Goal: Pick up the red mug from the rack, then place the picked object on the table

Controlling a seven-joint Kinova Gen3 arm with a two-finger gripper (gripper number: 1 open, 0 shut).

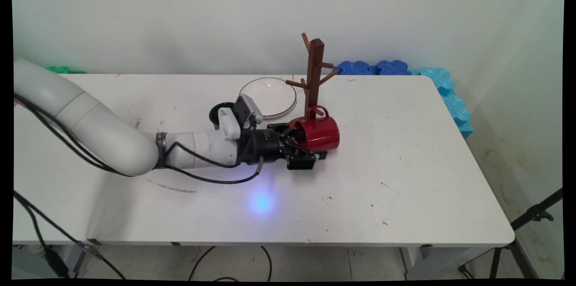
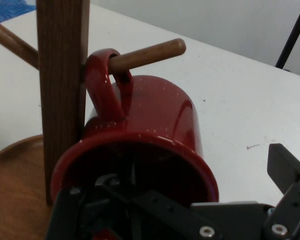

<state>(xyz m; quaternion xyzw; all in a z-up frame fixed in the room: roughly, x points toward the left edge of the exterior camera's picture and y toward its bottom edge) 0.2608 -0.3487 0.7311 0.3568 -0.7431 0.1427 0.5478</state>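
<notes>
Jaws of the black gripper [image 1: 310,147] are open around the rim of a red mug [image 1: 320,134]: in the hand view one finger reaches inside the mug's mouth [image 2: 140,190] and the other finger [image 2: 286,167] stands outside its wall. Mug lies on its side, mouth toward the gripper, bottom pointing to the right in the main view. Its handle [image 2: 107,82] is uppermost and is looped over a low wooden peg [image 2: 150,53] of the mug tree [image 1: 314,72]; the peg passes through the handle loop and its rounded end sticks out past it. Mug wall sits just beside the tree's upright post [image 2: 62,75], touching or very nearly so; cannot tell which. Round wooden base of the tree [image 2: 15,190] shows under the post in the hand view. Cannot tell whether the mug's lower side rests on the counter [image 1: 405,164] or hangs just above it. Arm reaches in low and nearly level from the left. Behind the wrist, a white plate with a dark rim [image 1: 269,96] lies on the counter, left of the tree, and a small dark green round object [image 1: 219,113] lies partly hidden by the wrist. Blue foam pieces [image 1: 373,67] line the counter's far right edge.
</notes>
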